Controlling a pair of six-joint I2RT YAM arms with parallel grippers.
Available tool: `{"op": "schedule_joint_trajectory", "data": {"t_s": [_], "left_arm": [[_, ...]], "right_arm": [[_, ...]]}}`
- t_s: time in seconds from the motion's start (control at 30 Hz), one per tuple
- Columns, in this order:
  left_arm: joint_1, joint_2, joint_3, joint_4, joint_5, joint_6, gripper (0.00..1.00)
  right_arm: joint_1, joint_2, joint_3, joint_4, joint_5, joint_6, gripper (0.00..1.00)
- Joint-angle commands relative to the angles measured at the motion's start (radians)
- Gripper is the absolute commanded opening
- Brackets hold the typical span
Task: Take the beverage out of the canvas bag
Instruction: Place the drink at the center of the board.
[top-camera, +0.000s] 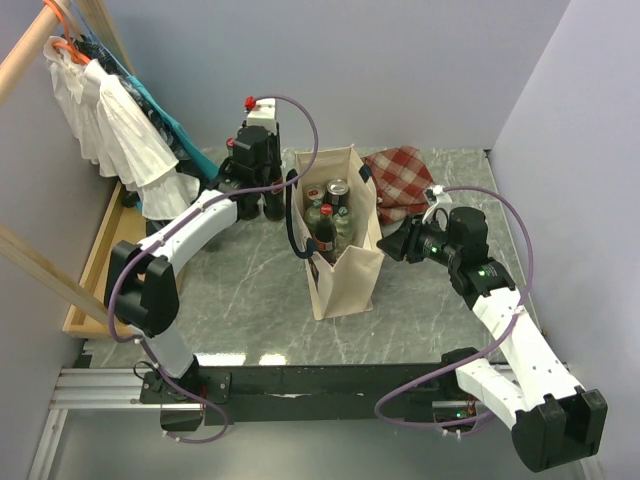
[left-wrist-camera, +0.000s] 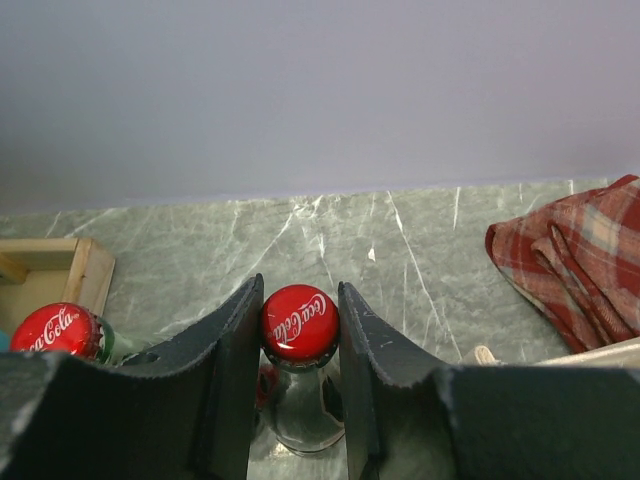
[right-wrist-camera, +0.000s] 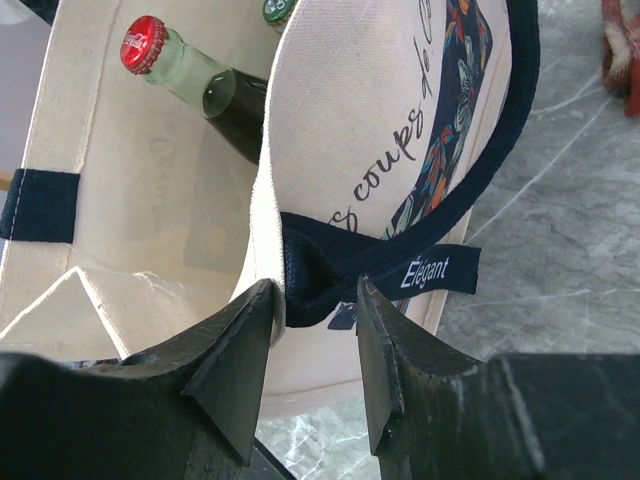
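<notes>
The grey marble-patterned table (top-camera: 240, 290) carries the tall cream canvas bag (top-camera: 345, 275) with navy handles, standing upright at its middle with more drinks showing in its open top. The right gripper (right-wrist-camera: 315, 295) is part open at the bag's rim and handle. Just left of the bag, the left gripper (left-wrist-camera: 300, 300) clasps a red-capped clear glass cola bottle (left-wrist-camera: 303, 405) down at the tabletop. That beverage looks to be out, so only letting go seems left.

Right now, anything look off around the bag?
The bag isn't square: its near end is creased inward and the side wall bows where the right gripper straddles the navy handle. A checked cloth lies crumpled beside its far end. The bottle between the left gripper's fingers stands upright. No spill visible.
</notes>
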Motion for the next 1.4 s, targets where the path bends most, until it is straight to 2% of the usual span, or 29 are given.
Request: {"op": "schedule_joint_trajectory", "data": {"t_s": [0.0, 0.67, 0.77, 0.93, 0.97, 1.1, 1.13, 1.17, 1.23, 1.37], "left_arm": [[0.003, -0.04, 0.111, 0.262, -0.026, -0.012, 0.01], [0.012, -0.005, 0.165, 0.217, -0.01, -0.012, 0.01], [0.013, 0.003, 0.177, 0.197, -0.01, -0.015, 0.1], [0.013, 0.009, 0.168, 0.186, -0.02, -0.029, 0.09], [0.013, 0.008, 0.166, 0.186, -0.021, -0.035, 0.14], [0.013, 0.002, 0.159, 0.189, -0.023, -0.035, 0.16], [0.013, 0.003, 0.159, 0.188, -0.027, -0.036, 0.18], [0.013, 0.003, 0.159, 0.186, -0.03, -0.036, 0.29], [0.013, -0.005, 0.149, 0.189, -0.038, -0.038, 0.3], [0.013, -0.006, 0.145, 0.186, -0.043, -0.042, 0.41]], "right_arm": [[0.004, 0.005, 0.032, 0.013, 0.012, -0.014, 0.46], [0.006, 0.02, 0.04, 0.005, 0.026, -0.014, 0.47], [0.006, 0.023, 0.043, -0.003, 0.026, -0.019, 0.47], [0.006, 0.015, 0.043, -0.006, 0.035, -0.021, 0.48], [0.006, 0.012, 0.044, -0.006, 0.033, -0.021, 0.48], [0.006, 0.02, 0.047, -0.009, 0.033, -0.024, 0.49], [0.006, 0.02, 0.046, -0.009, 0.033, -0.022, 0.5], [0.004, 0.018, 0.046, -0.009, 0.037, -0.021, 0.5], [0.004, 0.018, 0.046, -0.009, 0.037, -0.021, 0.5], [0.006, 0.012, 0.04, -0.006, 0.033, -0.016, 0.5]]}}
